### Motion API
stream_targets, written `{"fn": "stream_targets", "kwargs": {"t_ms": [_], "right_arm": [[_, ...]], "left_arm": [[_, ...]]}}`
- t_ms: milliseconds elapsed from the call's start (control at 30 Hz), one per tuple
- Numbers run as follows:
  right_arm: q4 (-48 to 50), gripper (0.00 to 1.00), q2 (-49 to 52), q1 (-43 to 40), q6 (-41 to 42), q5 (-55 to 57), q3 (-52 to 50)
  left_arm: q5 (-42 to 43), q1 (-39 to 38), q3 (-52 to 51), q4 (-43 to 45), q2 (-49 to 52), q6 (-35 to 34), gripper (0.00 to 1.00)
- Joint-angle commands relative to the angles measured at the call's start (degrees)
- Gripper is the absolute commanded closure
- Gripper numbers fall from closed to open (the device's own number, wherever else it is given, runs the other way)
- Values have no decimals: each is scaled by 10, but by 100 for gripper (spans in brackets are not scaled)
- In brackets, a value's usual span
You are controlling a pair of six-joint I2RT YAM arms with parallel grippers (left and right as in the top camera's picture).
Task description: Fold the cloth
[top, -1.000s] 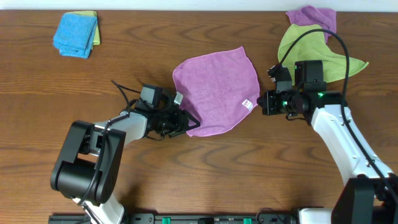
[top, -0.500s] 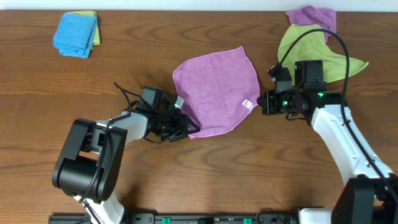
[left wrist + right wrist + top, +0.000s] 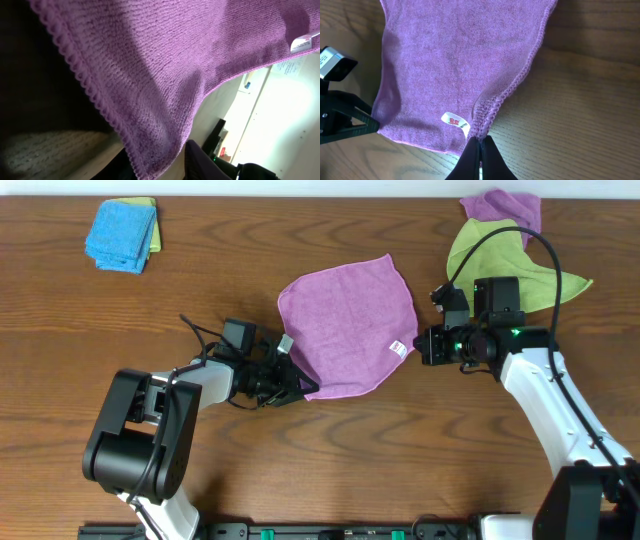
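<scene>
On the wooden table (image 3: 100, 330), the purple cloth (image 3: 345, 320) spreads ahead of the left gripper (image 3: 300, 387) and right gripper (image 3: 480, 148), the right clamped on a near corner and the left still closing on another for folding.

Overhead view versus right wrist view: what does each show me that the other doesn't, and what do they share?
Only overhead: the folded blue cloth at far left, plus the green cloth and a second purple cloth at far right. Only right wrist: a close look at the right gripper shut on the purple cloth at its puckered hem. Both: that cloth, its white tag, and the left gripper at the opposite corner.
</scene>
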Motion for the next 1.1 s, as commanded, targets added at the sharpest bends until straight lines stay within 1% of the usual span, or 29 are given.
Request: {"fn": "stream_targets", "kwargs": {"t_ms": [0,133,367,567,633,833,1067], "right_arm": [[1,98,-4,4,8,2,15],[1,99,-4,4,13,2,15],[0,99,-4,4,13,2,15],[1,99,-4,4,13,2,15],[1,99,-4,4,13,2,15],[1,99,-4,4,17,2,15],[3,99,-4,4,17,2,15]], "left_arm": [[12,2,-5,2,10,2,71],[14,2,-5,2,10,2,75],[29,2,-5,2,10,2,77],[32,2,-5,2,10,2,92],[32,2,-5,2,10,2,94],[32,2,-4,8,10,1,94],[24,22,7,53,-14,1,94]]}}
